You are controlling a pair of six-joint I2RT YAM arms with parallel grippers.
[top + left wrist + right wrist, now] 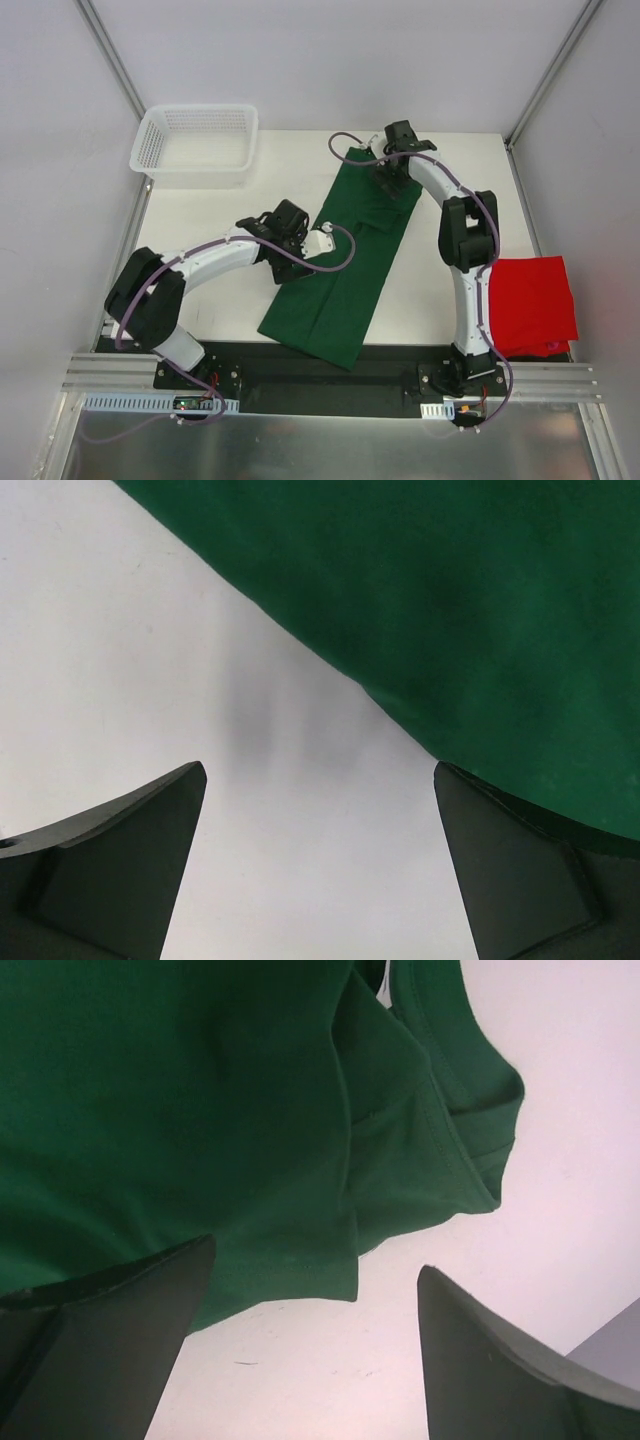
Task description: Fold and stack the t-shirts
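green t-shirt [345,260]: long folded strip, slanting from the middle of the tabletop's [200,215] near edge toward the far edge | red t-shirt [530,305]: flat at near right corner | left claw [318,780]: jaws apart at the green t-shirt's left edge, nothing between them | right claw [315,1260]: jaws apart over its far end, gripping nothing | basket [195,145]: far left corner

White table [200,210] bears green t-shirt [340,290] (folded lengthwise); red t-shirt [530,300]; mesh basket [190,171].

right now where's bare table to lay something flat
Bare table between the white plastic mesh basket and dark green cotton t-shirt; a narrower strip between that shirt and the right arm. Crowded near the bright red t-shirt.
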